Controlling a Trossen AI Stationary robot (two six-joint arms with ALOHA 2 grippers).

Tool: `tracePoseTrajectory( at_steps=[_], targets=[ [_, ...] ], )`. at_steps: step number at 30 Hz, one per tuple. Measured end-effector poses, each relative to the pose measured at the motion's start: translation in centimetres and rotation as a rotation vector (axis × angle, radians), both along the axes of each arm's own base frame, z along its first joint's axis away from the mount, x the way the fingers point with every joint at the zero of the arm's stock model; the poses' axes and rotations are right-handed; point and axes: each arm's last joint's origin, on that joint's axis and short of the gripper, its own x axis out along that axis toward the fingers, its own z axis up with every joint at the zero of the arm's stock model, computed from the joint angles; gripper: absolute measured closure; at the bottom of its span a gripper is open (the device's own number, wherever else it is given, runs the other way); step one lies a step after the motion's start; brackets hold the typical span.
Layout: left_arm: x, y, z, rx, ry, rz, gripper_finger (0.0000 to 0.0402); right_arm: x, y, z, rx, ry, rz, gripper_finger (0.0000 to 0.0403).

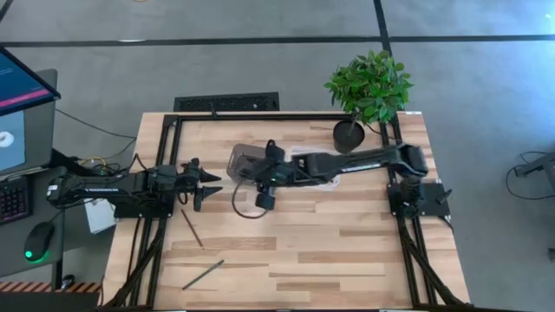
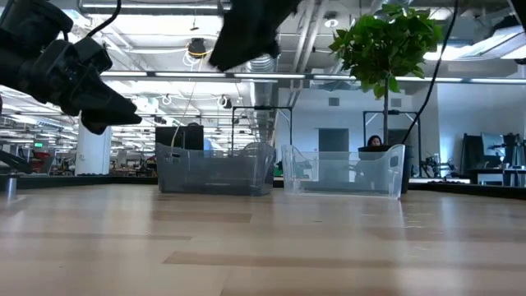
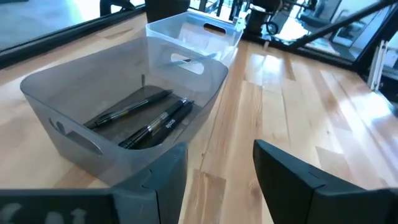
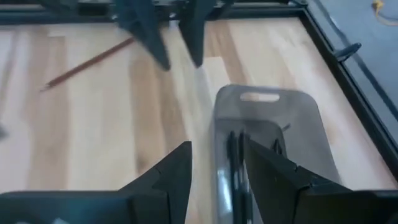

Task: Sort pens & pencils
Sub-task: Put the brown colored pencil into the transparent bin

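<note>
Black pens (image 3: 144,117) in grey bin (image 3: 74,93), their white print unreadable

Pens (image 3: 146,115): three black sticks with pale lettering and paler tips, lying flat and roughly parallel on floor of grey translucent bin (image 3: 74,84), close together, two touching side by side, third just apart. Same pens partly visible in right wrist view as dark parallel lines.

Pencils: two thin sticks, one reddish-brown, one dark green, lying flat on bare wooden table, outside bin. One (image 1: 192,227) angled diagonally near table's left side; other (image 1: 203,274) nearer front edge, also diagonal, well apart from first.
</note>
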Motion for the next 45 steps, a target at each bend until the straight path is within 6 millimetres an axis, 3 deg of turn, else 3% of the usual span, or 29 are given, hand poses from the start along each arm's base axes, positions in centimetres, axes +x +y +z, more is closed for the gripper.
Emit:
tracePoseTrajectory(
  at_steps=[5,11,16,22,31,39,45],
  targets=[
    [0.0,0.0,0.1,-0.090,-0.024,0.027,0.0228,-3.6,2.2,2.6,0.096,0.085,-0.054,0.0232],
    [0.1,-0.3,0.2,-0.228,-0.050,-0.057,0.0228,-6.4,5.0,3.3,0.124,0.179,-0.122,0.0233],
    [0.2,-1.0,0.9,-0.288,-0.099,-0.273,0.0228,-7.7,7.1,1.9,0.003,0.199,-0.207,0.0230],
    [0.3,-1.8,2.5,-0.338,-0.216,-0.414,0.0228,-8.8,8.4,-1.4,0.041,0.183,-0.233,0.0231],
    [-0.1,-3.7,6.3,-0.371,-0.290,-0.492,0.0228,-8.8,6.5,-7.6,0.150,0.109,-0.228,0.0230],
    [-1.1,-4.2,9.3,-0.371,-0.201,-0.247,0.0228,-8.7,3.2,-11.6,0.267,0.020,-0.035,0.0232],
    [-0.6,-4.8,11.0,-0.396,-0.182,-0.121,0.0228,-9.1,0.1,-13.1,0.328,-0.056,0.046,0.0231]
  ],
)
